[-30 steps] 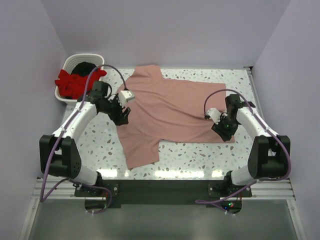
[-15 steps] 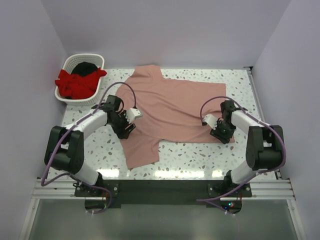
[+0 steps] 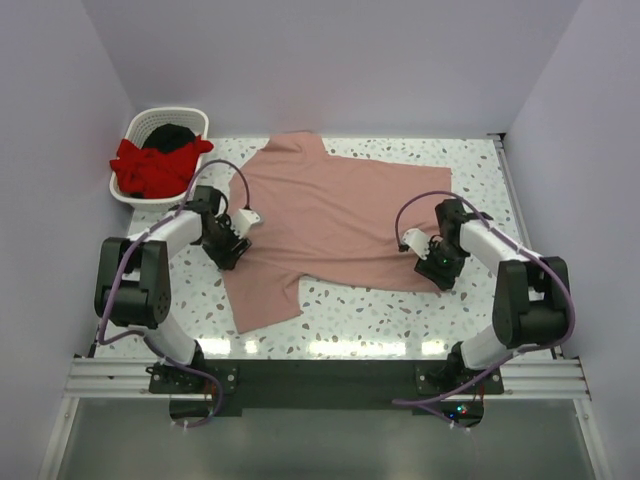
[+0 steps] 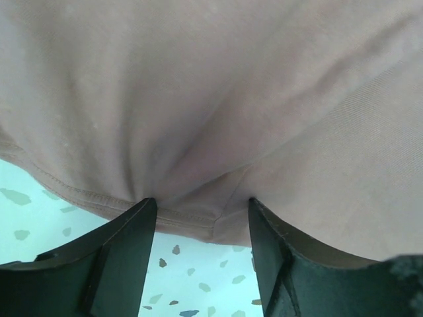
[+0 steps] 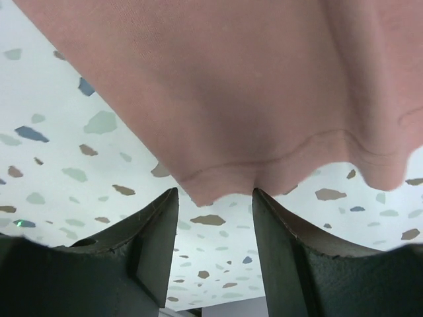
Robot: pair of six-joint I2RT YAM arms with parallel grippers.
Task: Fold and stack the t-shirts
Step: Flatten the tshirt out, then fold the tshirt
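The speckled table [image 3: 400,310] carries the pink shirt [image 3: 340,215], soft matte knit; it has slid left and lies flatter, so spreading looks nearly done and folding has not begun; the red shirt [image 3: 150,165] and black shirt [image 3: 172,135] sit crumpled in the slatted white basket [image 3: 122,192]; the left claw [image 3: 228,250] and right claw [image 3: 435,265] straddle its stitched hems, jaws apart, clamping nothing.
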